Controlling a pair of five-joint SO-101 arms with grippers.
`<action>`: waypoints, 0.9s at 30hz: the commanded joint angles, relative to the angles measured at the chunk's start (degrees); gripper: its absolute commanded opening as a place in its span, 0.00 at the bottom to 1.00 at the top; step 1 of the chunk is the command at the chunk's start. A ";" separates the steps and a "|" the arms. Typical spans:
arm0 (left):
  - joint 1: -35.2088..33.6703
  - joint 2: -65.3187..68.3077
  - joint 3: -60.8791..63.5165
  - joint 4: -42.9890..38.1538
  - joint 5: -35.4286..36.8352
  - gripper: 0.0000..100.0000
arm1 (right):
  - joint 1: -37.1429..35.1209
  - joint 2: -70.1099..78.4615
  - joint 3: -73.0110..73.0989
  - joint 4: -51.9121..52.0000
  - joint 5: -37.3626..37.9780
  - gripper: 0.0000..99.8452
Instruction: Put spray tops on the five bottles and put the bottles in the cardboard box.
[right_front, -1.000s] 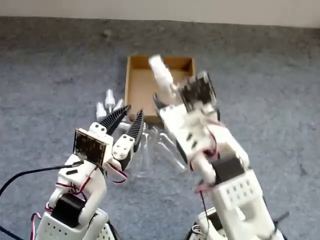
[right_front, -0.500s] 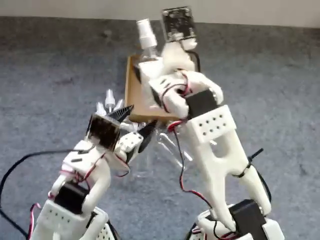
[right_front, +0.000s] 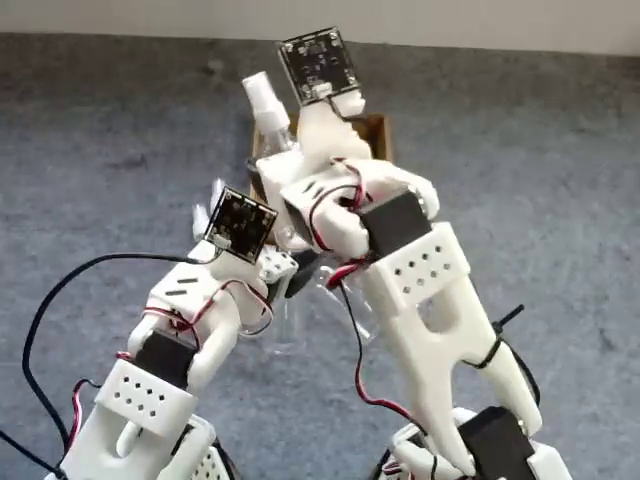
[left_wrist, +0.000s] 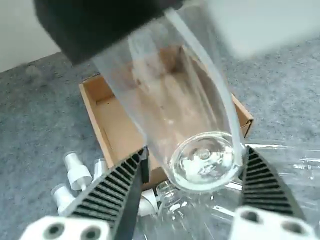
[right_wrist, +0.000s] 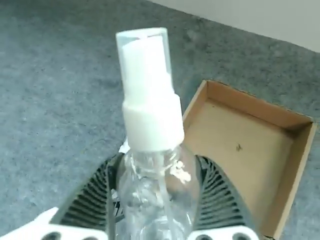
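Observation:
My right gripper (right_wrist: 155, 200) is shut on a clear bottle (right_wrist: 150, 185) that carries a white spray top (right_wrist: 150, 110). In the high view this bottle (right_front: 275, 130) is held aloft, tilted, over the near left part of the cardboard box (right_front: 378, 125), with the right gripper (right_front: 288, 180) below its neck. My left gripper (left_wrist: 195, 165) is open, one finger on each side of the round base of the held bottle (left_wrist: 202, 162). Its fingers are close to the base; contact is unclear. The open box (right_wrist: 240, 130) lies on the carpet beyond.
Loose white spray tops (left_wrist: 75, 172) lie on the grey carpet to the left of the box (left_wrist: 115, 125), also seen as spray tops (right_front: 217, 195) from above. Several bare clear bottles (right_front: 290, 320) lie between the two arms. Open carpet spreads to both sides.
The right arm has swung the capped bottle to the left above the box. The left arm has reached forward, bringing its open fingers around the bottle's base.

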 joint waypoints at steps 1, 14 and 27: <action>-2.24 0.13 -2.86 -2.02 -0.26 0.21 | -0.22 -4.44 -2.33 3.12 0.97 0.00; -3.47 -0.22 -2.51 -1.76 -0.44 0.19 | 7.78 1.80 -2.51 -7.16 1.05 0.00; -10.42 0.22 1.98 -9.23 -0.26 0.05 | 10.42 24.48 -3.12 -40.04 0.97 0.00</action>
